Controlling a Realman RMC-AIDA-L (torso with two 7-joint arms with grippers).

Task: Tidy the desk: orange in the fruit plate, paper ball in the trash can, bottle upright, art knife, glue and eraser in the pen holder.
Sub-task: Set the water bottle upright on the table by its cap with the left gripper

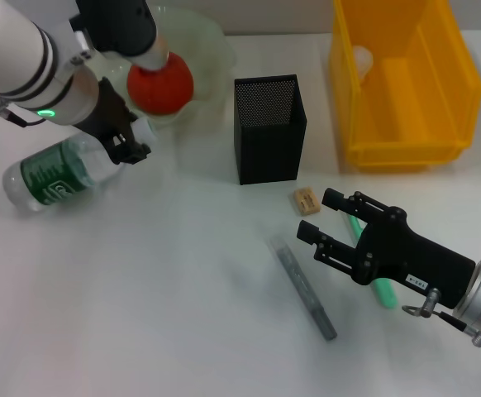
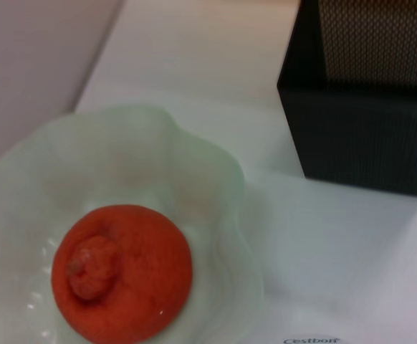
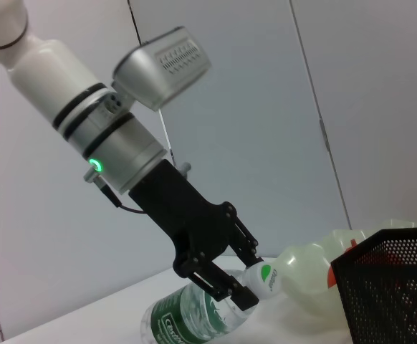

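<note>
While my left gripper holds the lying bottle by its cap, letting go could let it roll away across the surface.

Orange in fruit plate

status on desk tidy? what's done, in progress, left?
Done: the orange lies in the fruit plate, and the paper ball is in the trash can.
In hand: the left pincer is at the neck of the bottle, which lies on its side.
Left: the eraser lies on the desk by the pen holder, near the open right pincer.
</note>
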